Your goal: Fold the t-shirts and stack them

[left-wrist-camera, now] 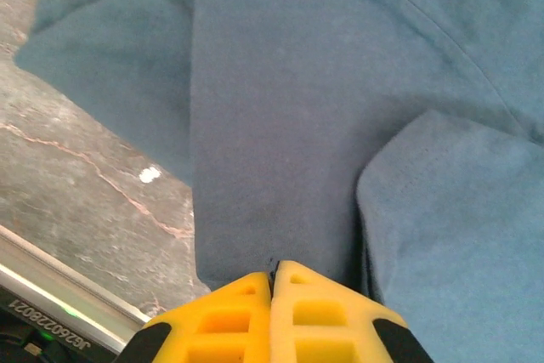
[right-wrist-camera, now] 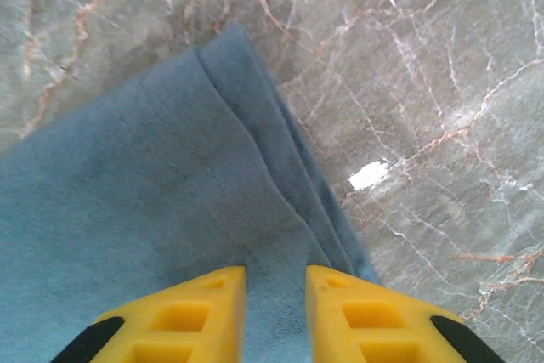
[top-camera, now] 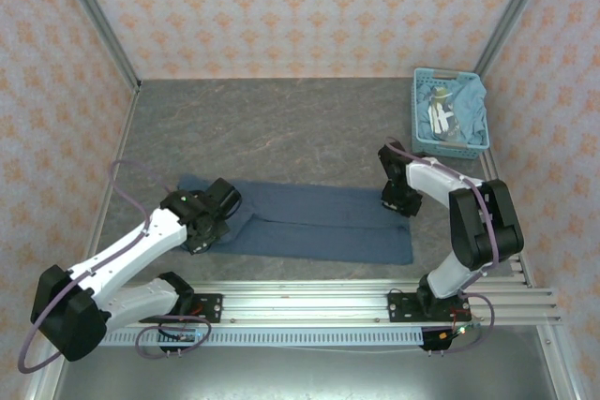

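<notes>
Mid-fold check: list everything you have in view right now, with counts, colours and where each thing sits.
slate-blue t-shirt: one, dusty blue, folded into a long strip across the table's near half
basket: one, light-blue plastic lattice, far right corner
teal-blue cloth: count unclear, bunched inside the basket
white item: one, in the basket, too small to identify
table: one, grey marbled
rail: one, silver, near edge
left gripper: one, yellow fingers, shut near the shirt's left end
right gripper: one, yellow fingers, slightly apart at the shirt's right end
</notes>
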You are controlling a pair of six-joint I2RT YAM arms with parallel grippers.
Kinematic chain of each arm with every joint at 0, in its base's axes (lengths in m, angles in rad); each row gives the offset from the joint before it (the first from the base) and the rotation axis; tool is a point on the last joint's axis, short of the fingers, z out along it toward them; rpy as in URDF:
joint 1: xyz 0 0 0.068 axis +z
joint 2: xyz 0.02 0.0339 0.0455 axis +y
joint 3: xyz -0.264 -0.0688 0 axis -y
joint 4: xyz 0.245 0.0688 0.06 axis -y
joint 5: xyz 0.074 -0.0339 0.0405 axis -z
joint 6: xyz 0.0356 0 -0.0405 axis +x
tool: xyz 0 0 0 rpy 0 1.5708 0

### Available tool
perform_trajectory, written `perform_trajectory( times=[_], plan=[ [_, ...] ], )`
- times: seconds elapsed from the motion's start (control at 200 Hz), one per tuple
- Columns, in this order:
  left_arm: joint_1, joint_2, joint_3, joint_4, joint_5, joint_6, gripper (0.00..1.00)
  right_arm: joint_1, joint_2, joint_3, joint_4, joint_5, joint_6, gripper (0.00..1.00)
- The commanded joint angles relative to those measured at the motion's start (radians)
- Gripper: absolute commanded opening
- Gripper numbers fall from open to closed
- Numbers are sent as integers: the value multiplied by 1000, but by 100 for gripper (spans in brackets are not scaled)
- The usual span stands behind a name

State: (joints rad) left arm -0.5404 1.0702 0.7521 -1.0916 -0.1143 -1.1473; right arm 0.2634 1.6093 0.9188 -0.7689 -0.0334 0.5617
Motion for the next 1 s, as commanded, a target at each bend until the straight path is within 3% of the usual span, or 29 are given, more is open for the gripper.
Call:
perform_trajectory(
  times=[0.0,0.3,0.876,0.941,0.991],
  plan=[
    [58,20,14,-49,-106,49,0,3,1,23,-11,14,-18,25],
    [211,112,33,-11,-166,191,0,3,46,13,-15,19,-21,25],
    [434,431,122,136,-233,316,1,3,26,-18,-8,23,-12,25],
    [460,473,145,139,-230,325,5,3,19,-18,-10,22,-13,25],
    [476,495,159,142,-223,329,15,2,13,-18,-12,21,-14,25]
  ],
)
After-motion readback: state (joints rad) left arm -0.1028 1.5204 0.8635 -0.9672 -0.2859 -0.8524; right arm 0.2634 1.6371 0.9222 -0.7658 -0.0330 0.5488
